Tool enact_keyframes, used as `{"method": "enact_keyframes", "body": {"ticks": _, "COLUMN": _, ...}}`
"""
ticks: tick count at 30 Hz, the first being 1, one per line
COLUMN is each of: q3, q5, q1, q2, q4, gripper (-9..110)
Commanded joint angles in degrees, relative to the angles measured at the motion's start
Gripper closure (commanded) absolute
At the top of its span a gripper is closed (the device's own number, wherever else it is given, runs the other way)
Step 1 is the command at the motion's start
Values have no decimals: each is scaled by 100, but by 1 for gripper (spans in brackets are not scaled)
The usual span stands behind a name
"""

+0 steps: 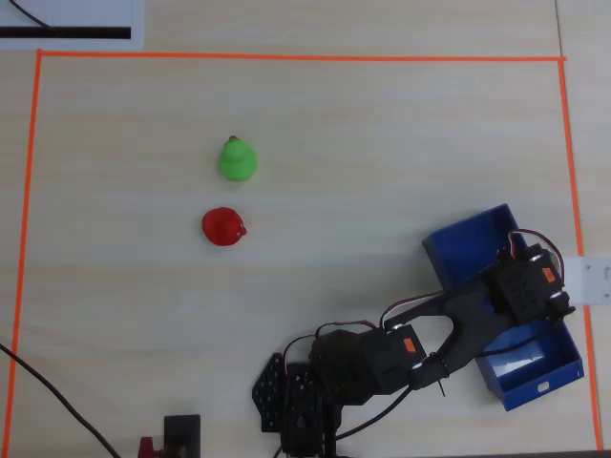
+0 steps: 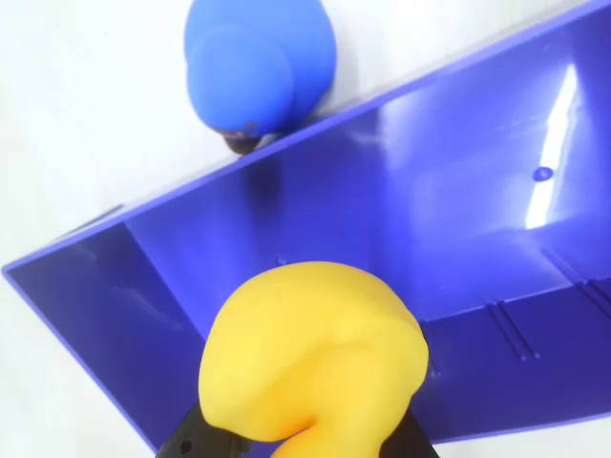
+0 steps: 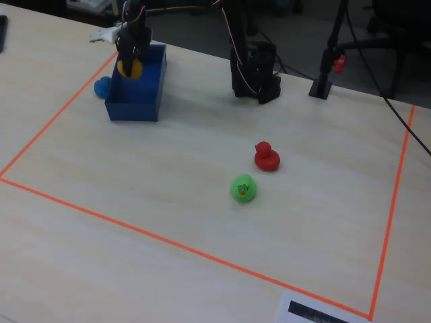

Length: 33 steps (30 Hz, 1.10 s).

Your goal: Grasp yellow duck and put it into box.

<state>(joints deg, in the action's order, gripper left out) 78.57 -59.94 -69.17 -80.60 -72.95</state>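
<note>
My gripper (image 3: 131, 55) is shut on the yellow duck (image 3: 128, 68) and holds it over the far end of the box (image 3: 138, 108), a long blue tray. In the wrist view the yellow duck (image 2: 310, 358) fills the bottom centre between my dark fingers (image 2: 196, 441), with the box's blue floor (image 2: 458, 191) right below it. In the overhead view my wrist and gripper (image 1: 527, 286) cover the middle of the box (image 1: 468, 243), and the duck is hidden beneath them.
A blue duck (image 2: 258, 67) sits just outside the box's wall, also in the fixed view (image 3: 102, 86). A green duck (image 1: 238, 159) and a red duck (image 1: 224, 226) stand mid-table. Orange tape (image 1: 286, 57) frames the work area. The arm's base (image 1: 315, 401) is at the near edge.
</note>
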Motion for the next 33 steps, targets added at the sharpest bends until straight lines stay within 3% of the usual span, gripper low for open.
{"method": "enact_keyframes", "body": {"ticks": 1, "q3": -62, "q5": -211, "q1": -97, "q2": -44, "q4": -18, "gripper": 101}}
{"method": "enact_keyframes", "body": {"ticks": 23, "q3": 536, "q5": -176, "q1": -211, "q2": -492, "q4": -123, "gripper": 77}}
{"method": "enact_keyframes", "body": {"ticks": 33, "q3": 536, "q5": -44, "q1": -185, "q2": -694, "q4": -290, "gripper": 77}}
